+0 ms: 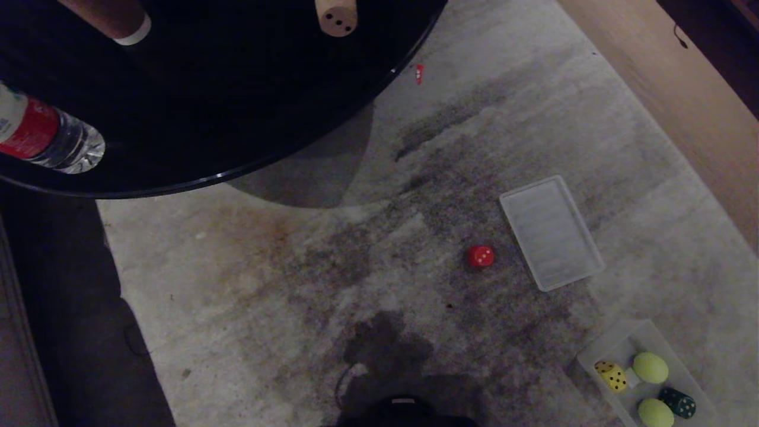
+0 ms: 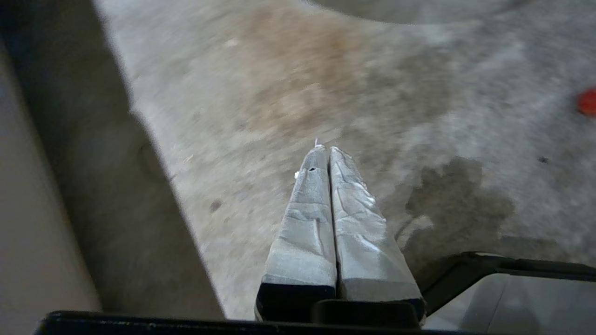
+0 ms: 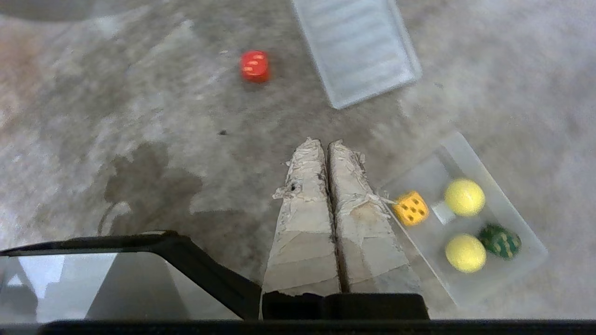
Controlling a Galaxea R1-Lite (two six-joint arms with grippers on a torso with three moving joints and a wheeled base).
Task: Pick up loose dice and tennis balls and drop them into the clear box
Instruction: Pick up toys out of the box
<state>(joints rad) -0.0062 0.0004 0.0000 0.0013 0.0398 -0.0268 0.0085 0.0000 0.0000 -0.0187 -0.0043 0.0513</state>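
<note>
Ahead of the right tool (image 3: 324,145), a red die (image 3: 254,66) lies loose; just beside it, the clear box (image 3: 526,232) holds a yellow die (image 3: 410,208) and two tennis balls (image 3: 464,197).

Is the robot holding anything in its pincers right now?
No. The left pincer and the right pincer are both shut on nothing, above the carpet. The red die lies loose on it.

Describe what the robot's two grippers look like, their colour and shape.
Each gripper has two long fingers that taper toward the tip, wrapped in wrinkled pale tape above a black base. The left gripper has greyish-white tape; the right gripper has tape that looks more beige and frayed at the edges. No cables or markings show.
</note>
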